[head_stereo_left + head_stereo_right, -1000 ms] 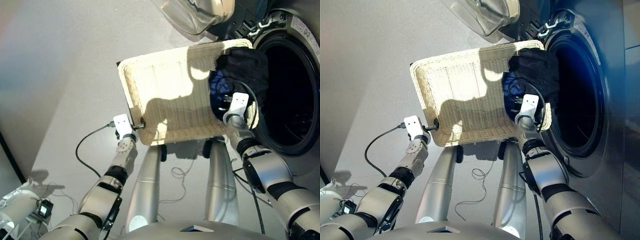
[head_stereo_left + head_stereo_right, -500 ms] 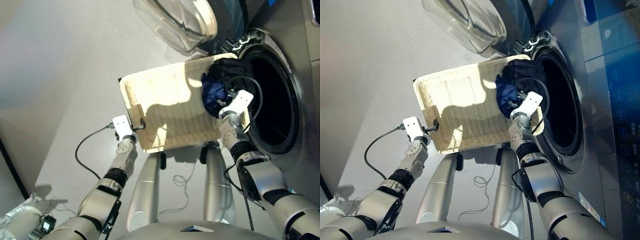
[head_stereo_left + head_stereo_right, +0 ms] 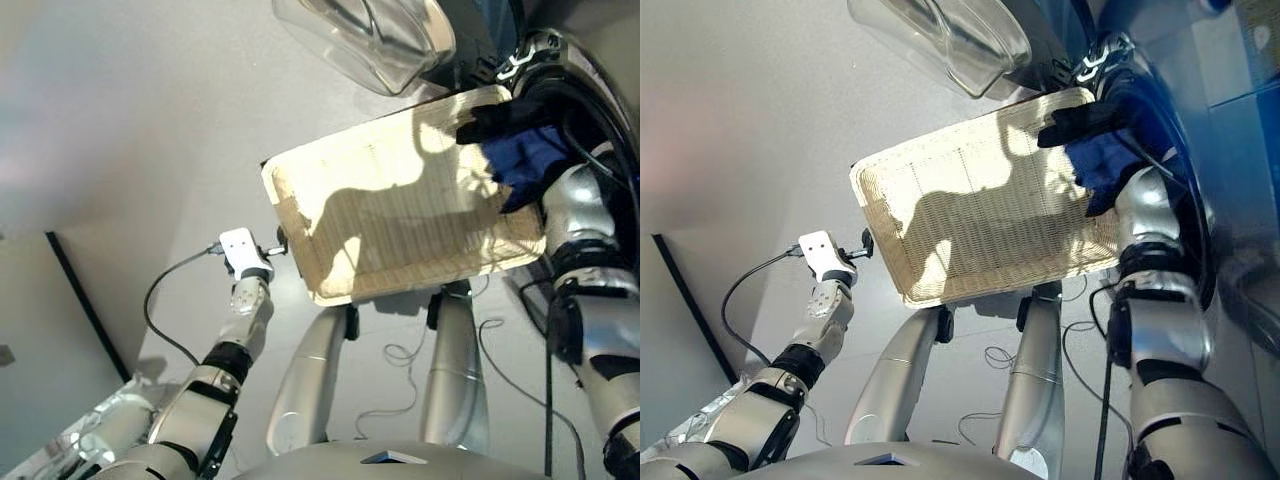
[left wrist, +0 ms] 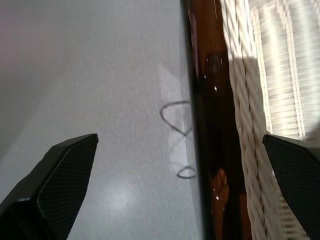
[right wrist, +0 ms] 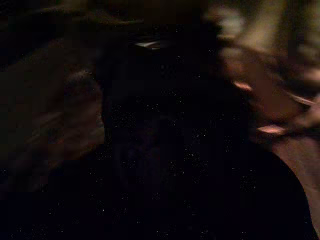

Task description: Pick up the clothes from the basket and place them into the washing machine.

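No readable text, label, brand or number is being shown in any view. On the washing machine (image 3: 1230,60) a blue panel is being glimpsed at the picture's edge, yet no lettering on it is being made out. Nothing is being displayed on the basket (image 3: 400,215) either.

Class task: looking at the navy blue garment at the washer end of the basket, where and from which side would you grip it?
Probably the navy blue garment by its bunched upper fold, coming from the basket's open middle: black cloth and the rim crowd its other sides.
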Controlling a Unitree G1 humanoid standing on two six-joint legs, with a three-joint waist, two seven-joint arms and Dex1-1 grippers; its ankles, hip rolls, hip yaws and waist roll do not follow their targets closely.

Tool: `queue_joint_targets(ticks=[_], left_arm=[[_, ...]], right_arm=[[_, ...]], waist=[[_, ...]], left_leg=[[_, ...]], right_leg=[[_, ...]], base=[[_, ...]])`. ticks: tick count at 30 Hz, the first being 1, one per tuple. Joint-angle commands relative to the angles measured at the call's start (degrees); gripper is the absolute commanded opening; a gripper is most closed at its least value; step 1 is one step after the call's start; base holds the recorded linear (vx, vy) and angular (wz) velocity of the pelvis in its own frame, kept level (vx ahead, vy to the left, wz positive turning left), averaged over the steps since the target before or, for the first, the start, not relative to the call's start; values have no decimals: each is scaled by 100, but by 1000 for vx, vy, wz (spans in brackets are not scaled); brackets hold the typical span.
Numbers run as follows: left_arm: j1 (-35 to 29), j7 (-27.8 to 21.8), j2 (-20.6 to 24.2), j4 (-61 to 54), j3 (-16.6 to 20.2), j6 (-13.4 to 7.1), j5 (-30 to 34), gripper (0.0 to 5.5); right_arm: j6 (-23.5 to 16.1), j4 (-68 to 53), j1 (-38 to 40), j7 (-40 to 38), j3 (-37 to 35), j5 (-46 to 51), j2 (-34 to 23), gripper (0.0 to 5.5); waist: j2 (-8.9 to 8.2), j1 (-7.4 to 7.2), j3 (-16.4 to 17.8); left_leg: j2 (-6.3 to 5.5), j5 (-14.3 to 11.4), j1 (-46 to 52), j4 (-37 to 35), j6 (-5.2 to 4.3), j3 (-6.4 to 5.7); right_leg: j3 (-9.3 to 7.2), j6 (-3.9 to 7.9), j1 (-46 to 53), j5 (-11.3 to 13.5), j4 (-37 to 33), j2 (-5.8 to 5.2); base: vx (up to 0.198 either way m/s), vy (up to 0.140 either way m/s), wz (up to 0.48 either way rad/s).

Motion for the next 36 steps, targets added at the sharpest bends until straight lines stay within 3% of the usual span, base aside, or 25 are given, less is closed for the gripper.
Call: queue_joint_targets(ticks=[1, 5, 6, 7, 9, 14, 18, 24, 30, 33, 36], left_arm=[[234, 48, 119, -57, 3, -99, -207, 550], [360, 126, 147, -101, -24, -5, -284, 550], [361, 140, 118, -119, 4, 35, -306, 550], [324, 122, 107, -109, 52, 56, -319, 550], [214, 146, 85, -165, 75, 17, -386, 550], [190, 68, 255, -453, 115, -101, -497, 550], [100, 83, 212, -365, 153, -128, -490, 550], [-28, 171, 111, -170, 154, -198, -468, 550], [41, 246, 204, -367, 195, -283, -477, 550], [143, 246, 301, -376, 244, -279, -464, 550], [210, 219, 415, -255, 232, -204, -533, 550]], right_arm=[[-498, -85, -262, -690, -153, 520, -1516, 0], [-650, 329, 16, -702, -340, 1078, -1669, 13], [-739, 138, 238, -352, -284, 1261, -1370, 418], [-741, -2, 422, 8, -222, 1387, -1054, 550], [-861, -396, 711, 680, 24, 1589, -278, 550], [-905, -164, 639, 1807, 778, 1976, 945, 550], [-968, -132, 528, 2332, 996, 2222, 1609, 550], [-1020, 53, 386, 2281, 988, 2260, 2157, 550], [-1192, 26, 76, 1586, 477, 2017, 1853, 550], [-1169, 93, -242, 1355, 291, 1954, 1312, 550], [-1149, 487, -850, 1426, 237, 2651, 639, 550]], waist=[[372, -246, -165], [328, -297, -262], [296, -336, -246], [269, -356, -239], [217, -366, -232], [123, -344, -201], [50, -336, -220], [-20, -323, -248], [49, -237, -257], [123, -150, -248], [144, -87, -269]], left_leg=[[378, -674, -348, 1077, -210, -398], [390, -800, -583, 1345, -225, -449], [420, -820, -644, 1444, -218, -448], [436, -834, -667, 1486, -216, -448], [459, -997, -581, 1506, -236, -492], [472, -1029, -603, 1588, -238, -506], [459, -1074, -699, 1700, -222, -532], [450, -1083, -829, 1761, -206, -575], [362, -1090, -1153, 1863, -173, -616], [343, -1077, -1349, 1921, -169, -611], [348, -1096, -1549, 2056, -161, -577]], right_leg=[[-75, 266, -19, -551, 602, 5], [-83, 219, -199, -693, 914, 48], [-102, 179, -216, -702, 976, 58], [-102, 164, -224, -705, 1003, 76], [-88, 181, -151, -856, 1053, 128], [-156, 131, -105, -881, 1045, 147], [-207, 105, -142, -922, 1140, 138], [-245, 80, -220, -979, 1246, 135], [-220, 82, -572, -1061, 1489, 107], [-181, 89, -817, -1072, 1609, 88], [-117, 118, -1100, -1077, 1796, 88]], base=[[7, -33, 178], [0, 0, 0], [0, 0, 0], [0, 0, 0], [112, -40, -100], [25, -11, -69], [0, 0, 0], [0, 0, 0], [0, 0, 0], [0, 0, 0], [0, 0, 0]])
